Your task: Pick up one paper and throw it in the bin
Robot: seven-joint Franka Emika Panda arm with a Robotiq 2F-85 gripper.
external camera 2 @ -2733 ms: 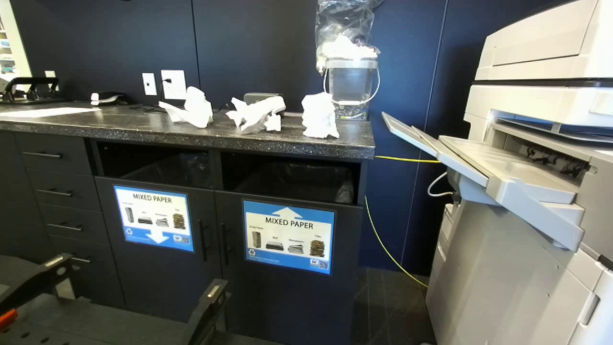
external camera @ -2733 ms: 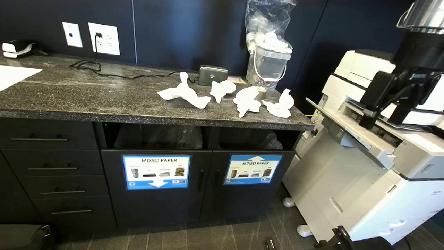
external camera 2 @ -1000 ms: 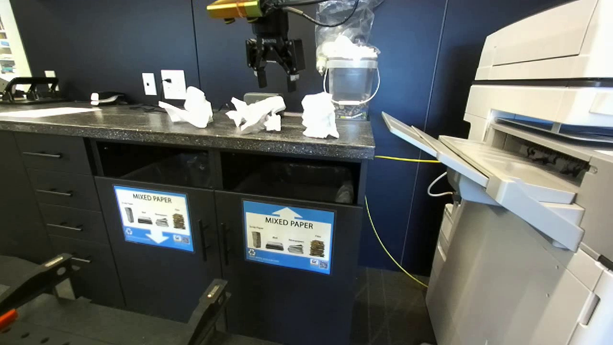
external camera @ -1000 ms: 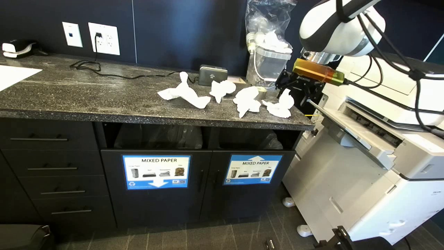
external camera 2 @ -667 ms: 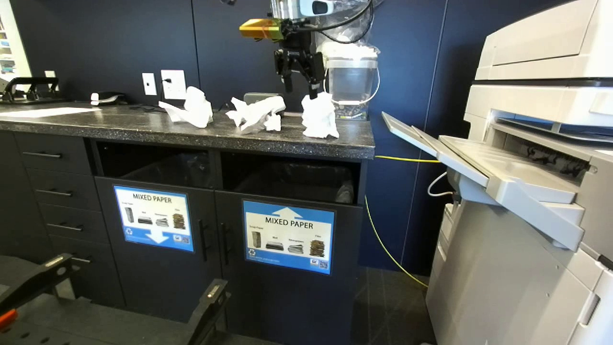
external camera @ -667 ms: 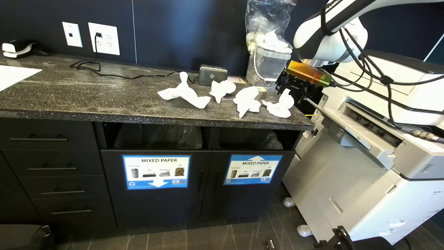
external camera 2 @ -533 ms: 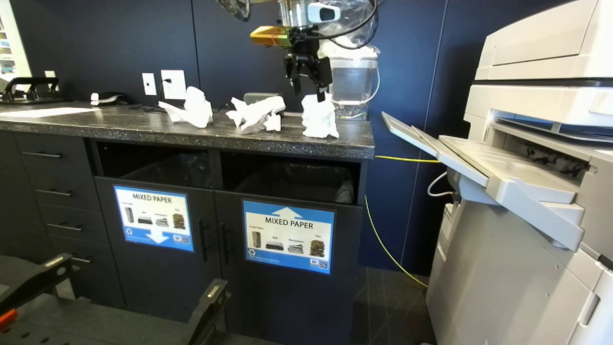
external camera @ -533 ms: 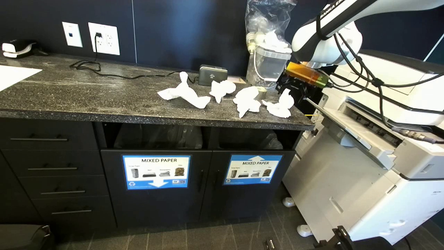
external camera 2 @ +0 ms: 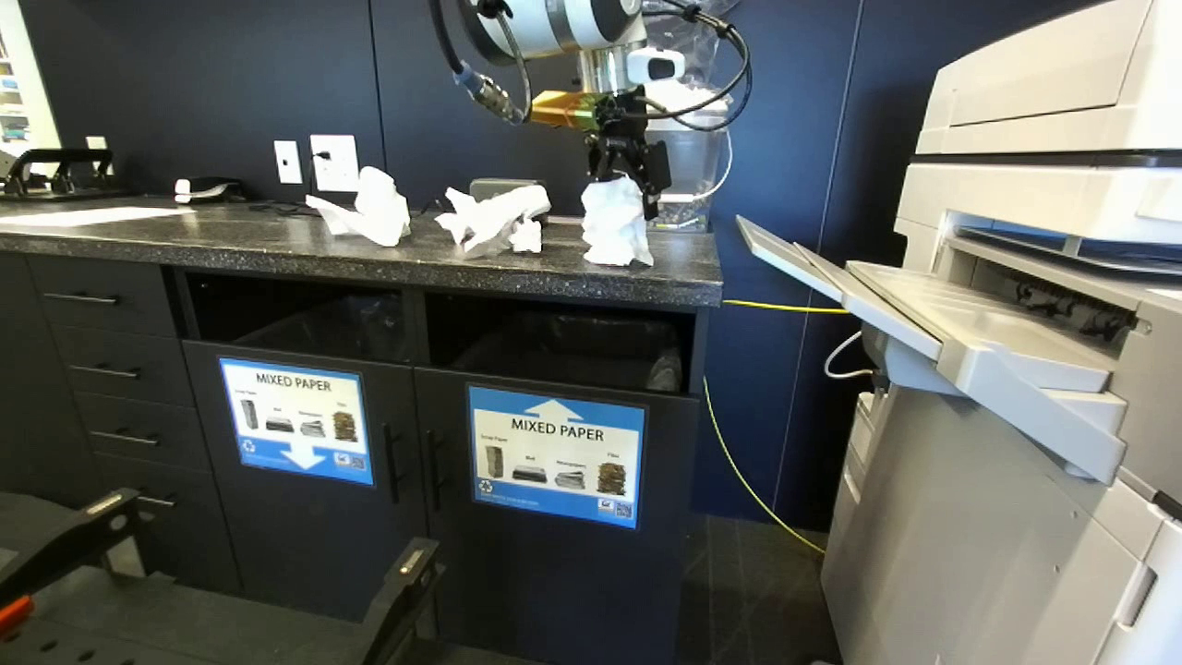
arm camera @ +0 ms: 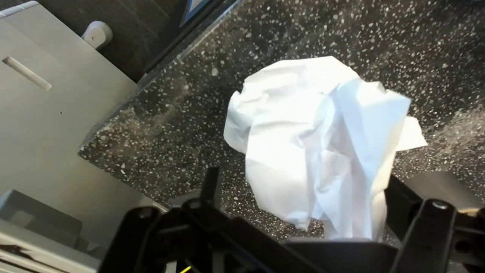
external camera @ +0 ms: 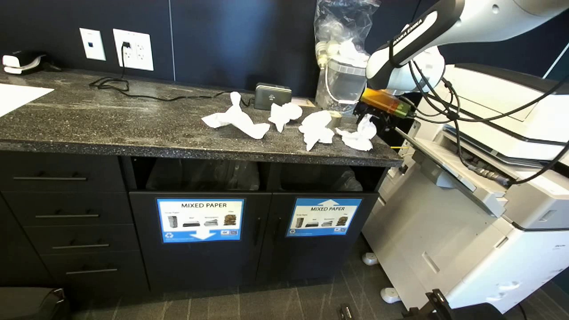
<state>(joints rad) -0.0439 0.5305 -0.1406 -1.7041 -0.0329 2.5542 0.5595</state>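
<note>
One printer (external camera: 471, 222) stands at 3 o'clock of the counter (external camera: 146, 115); under that counter gapes the bin (external camera 2: 591, 346) I take as meant, the one with the blue-topped sign (external camera 2: 556, 457); the gripper (arm camera: 303, 179) hangs at the top of the end wad (external camera 2: 614, 223), which rests on the counter, with the bin at 7 o'clock of it in both exterior views. Only the approach seems done; grasp, lift, carry and drop are left, as I judge it. In an exterior view three spares (external camera: 316, 130) trail off towards 9 o'clock of the end wad; in an exterior view just two clumps (external camera 2: 499, 219) stand that way, one of them perhaps two spares overlapping; the fingers (arm camera: 210, 185) show most plainly in the wrist view, spread wide at 8 and 4 o'clock of the wad, with nothing clamped that I can see; the 4 o'clock one lies right at the wad's edge, though whether it touches I cannot tell.
</note>
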